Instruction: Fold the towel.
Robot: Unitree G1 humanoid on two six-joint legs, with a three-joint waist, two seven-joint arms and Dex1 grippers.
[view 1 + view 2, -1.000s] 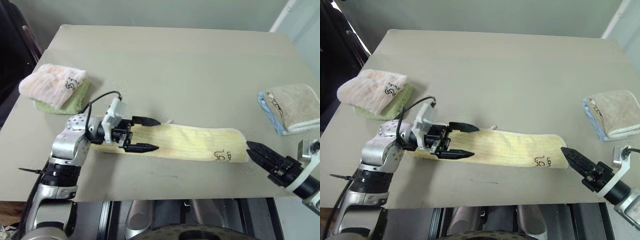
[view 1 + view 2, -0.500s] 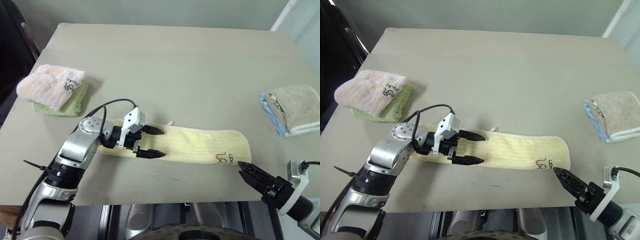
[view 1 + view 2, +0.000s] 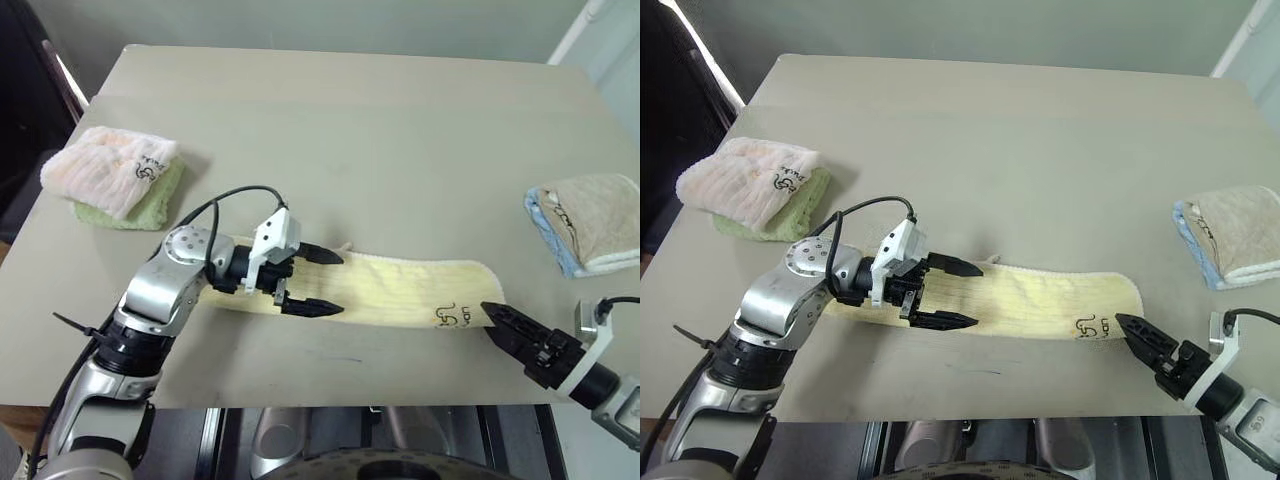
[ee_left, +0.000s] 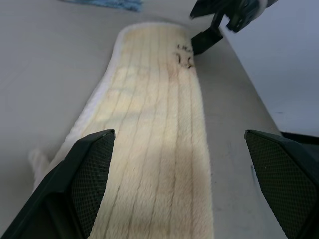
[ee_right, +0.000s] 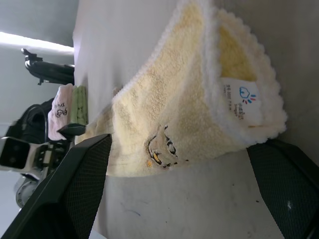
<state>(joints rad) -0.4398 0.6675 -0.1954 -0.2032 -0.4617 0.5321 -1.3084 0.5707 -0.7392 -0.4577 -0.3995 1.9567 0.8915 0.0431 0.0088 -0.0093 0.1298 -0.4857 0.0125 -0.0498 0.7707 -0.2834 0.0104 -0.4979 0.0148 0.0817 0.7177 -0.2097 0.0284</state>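
Left gripper (image 3: 318,281) has slid right along the towel (image 3: 400,292); right gripper (image 3: 507,325) has dropped to its right end.
Both point level with jaws spread, empty; the folded yellow strip lies set back from the table's (image 3: 380,130) near edge.

On the desk (image 3: 380,130) there are three groups of cloth. One is a single long pale yellow towel (image 3: 400,292). The second is a stack of two: a pink-white towel (image 3: 110,170) on a green cloth (image 3: 150,205). The third is also two: a beige towel (image 3: 595,222) on a light blue cloth (image 3: 545,228). That makes five cloths. There are two pincers, the left pincer (image 3: 325,281) and the right pincer (image 3: 497,322).
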